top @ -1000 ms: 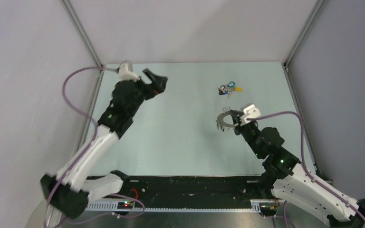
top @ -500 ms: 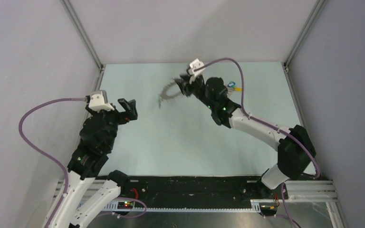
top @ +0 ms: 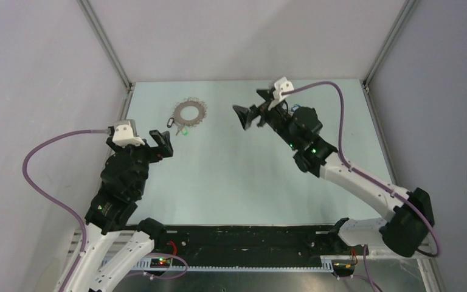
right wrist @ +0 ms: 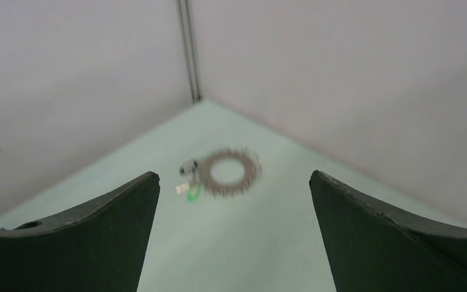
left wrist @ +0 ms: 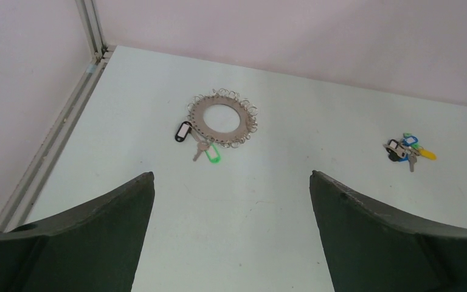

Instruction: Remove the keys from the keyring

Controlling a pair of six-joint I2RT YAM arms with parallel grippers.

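The keyring lies flat on the table at the far left, a silver ring fringed with small wire rings. A green-headed key and a black tag trail from its near-left side. My left gripper hovers open just on the near side of the keyring, nothing between its fingers. My right gripper is open and empty too, up in the air to the right of the keyring and facing it. The right wrist view shows the keyring blurred.
A small clump of loose coloured-headed keys lies at the far right of the table; in the top view the right arm hides it. Metal frame posts and grey walls close in the table's far corners.
The right gripper carried the keyring from the right side to the far left, opened and let it drop, then drew back right. The left arm pulled back toward the near left.
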